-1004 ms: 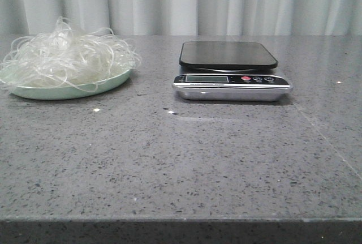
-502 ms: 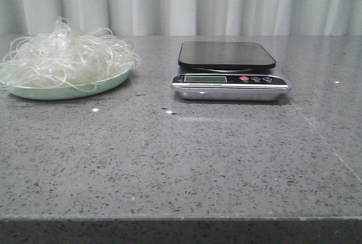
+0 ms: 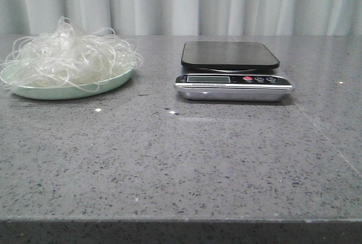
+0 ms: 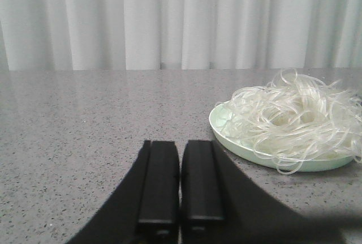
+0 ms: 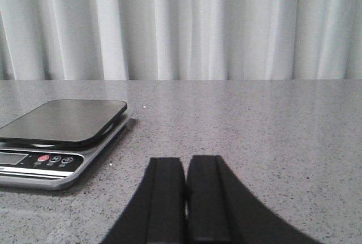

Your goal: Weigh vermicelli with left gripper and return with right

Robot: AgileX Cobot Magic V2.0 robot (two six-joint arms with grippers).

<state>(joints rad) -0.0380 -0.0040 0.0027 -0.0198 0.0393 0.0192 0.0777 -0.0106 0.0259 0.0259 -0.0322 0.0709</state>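
The vermicelli [image 3: 68, 57] is a loose whitish tangle heaped on a pale green plate [image 3: 68, 89] at the table's far left. It also shows in the left wrist view [image 4: 294, 116], on the plate [image 4: 226, 128]. A kitchen scale [image 3: 232, 77] with a bare black platform stands right of centre, and shows in the right wrist view [image 5: 56, 136]. My left gripper [image 4: 181, 148] is shut and empty, low over the table, short of the plate. My right gripper [image 5: 185, 165] is shut and empty, beside the scale. Neither gripper shows in the front view.
A grey speckled stone table [image 3: 181, 159] runs to a front edge. White curtains [image 3: 181, 0] hang behind it. A few small white crumbs [image 3: 97, 110] lie in front of the plate.
Nothing on the table has moved; the front view only shifts slightly between frames.
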